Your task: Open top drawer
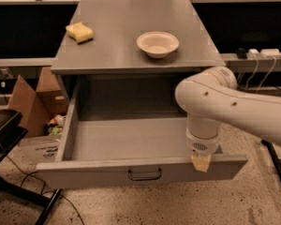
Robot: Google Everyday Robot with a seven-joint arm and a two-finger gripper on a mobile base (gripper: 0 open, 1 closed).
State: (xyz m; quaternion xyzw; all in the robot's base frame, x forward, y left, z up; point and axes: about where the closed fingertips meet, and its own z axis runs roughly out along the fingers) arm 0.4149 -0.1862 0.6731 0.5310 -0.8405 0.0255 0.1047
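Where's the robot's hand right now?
The gripper hangs lower right in the camera view, at the front edge of the open top drawer, right of its handle.

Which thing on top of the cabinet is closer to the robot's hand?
The white bowl, right of centre; the yellow sponge lies far left. The gripper hangs at the front edge of the open top drawer, right side.

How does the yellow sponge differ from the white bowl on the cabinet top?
The sponge is yellow and blocky; the bowl is white and round. The sponge lies near the left edge of the cabinet top; the bowl stands nearer the middle. The sponge looks smaller than the bowl. Both rest on that top, above the open top drawer, at whose front edge the claw hangs.
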